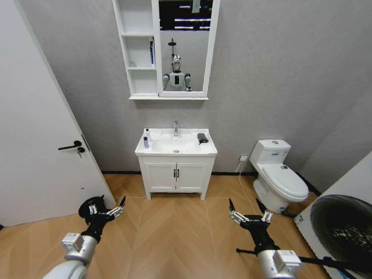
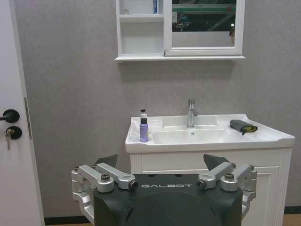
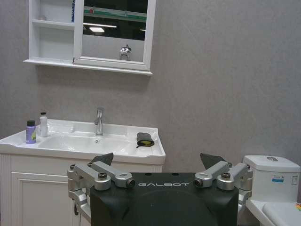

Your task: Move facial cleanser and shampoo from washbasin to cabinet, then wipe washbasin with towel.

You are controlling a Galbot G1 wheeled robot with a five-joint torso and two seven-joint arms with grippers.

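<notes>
The white washbasin (image 1: 206, 150) (image 2: 207, 143) (image 3: 117, 153) stands at the far wall, well ahead of both grippers. On its left corner stand a small purple bottle (image 1: 146, 142) (image 2: 144, 130) (image 3: 30, 132) and a white bottle (image 1: 147, 133) (image 3: 43, 125); which one is the facial cleanser and which the shampoo I cannot tell. The dark towel (image 1: 202, 138) (image 2: 242, 125) (image 3: 145, 139) lies on the right corner. Above hangs the cabinet (image 1: 139, 52) (image 2: 141, 33) (image 3: 51, 33) with open shelves beside a mirror. My left gripper (image 1: 107, 204) (image 2: 161, 160) and right gripper (image 1: 244, 204) (image 3: 157, 157) hover open and empty over the floor.
A chrome tap (image 1: 176, 128) sits at the basin's back. A white toilet (image 1: 282, 174) (image 3: 270, 174) stands to the right, with a washing machine (image 1: 343, 226) nearer on that side. A white door (image 1: 40, 145) closes the left. Wooden floor (image 1: 174, 232) lies between me and the vanity.
</notes>
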